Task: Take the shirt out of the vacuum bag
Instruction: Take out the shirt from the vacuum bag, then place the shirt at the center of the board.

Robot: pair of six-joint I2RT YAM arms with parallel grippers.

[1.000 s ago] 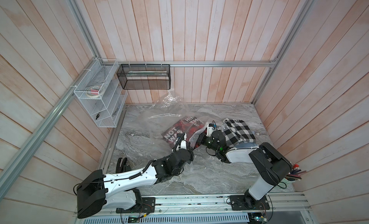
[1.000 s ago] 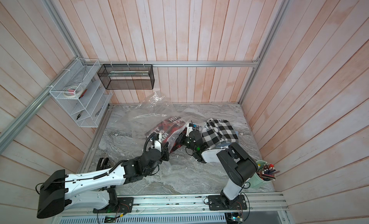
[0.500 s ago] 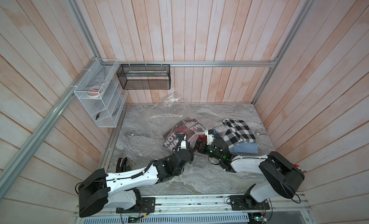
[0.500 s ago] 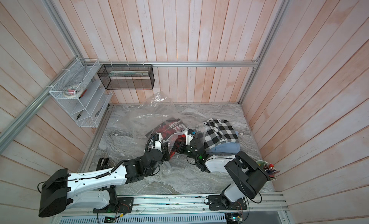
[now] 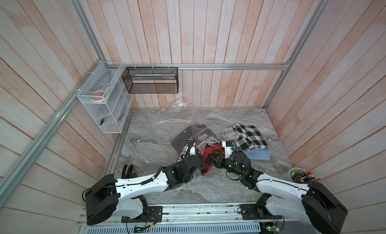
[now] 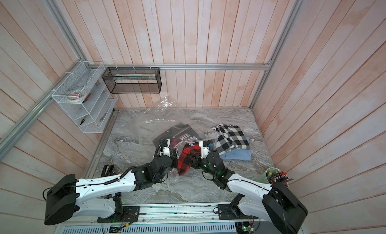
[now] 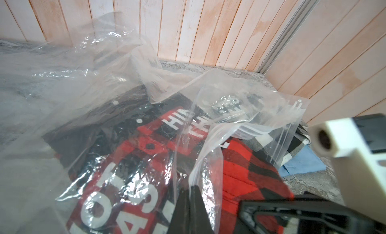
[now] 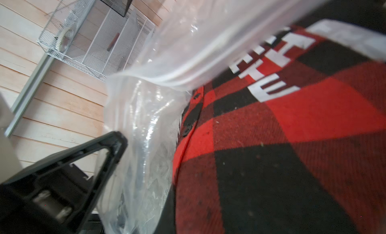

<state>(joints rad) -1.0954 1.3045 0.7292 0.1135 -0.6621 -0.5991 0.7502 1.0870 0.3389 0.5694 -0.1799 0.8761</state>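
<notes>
The vacuum bag [image 5: 179, 116] lies crumpled across the middle of the worktop [image 5: 146, 143] with its mouth turned towards the arms. The shirt [image 5: 208, 153] — red-and-black check with white lettering — is partly out of that mouth, its near end bunched between the two arms while the lettered part sits under the film. The left gripper [image 7: 191, 199] is closed on the zip-strip edge of the bag, pinching thin film. The right gripper [image 5: 217, 161] is closed too, but its fingertips are buried in cloth, so its hold on the shirt's near edge is judged rather than plainly seen. The shirt looks light, soft and floppy, likely to stretch and bunch rather than slide as one piece. The film looks slick and clingy — it may ride along with the cloth. A hold on a folded hem or the button placket, several layers thick, should carry better than a single layer, with the bag pinned at its mouth.
</notes>
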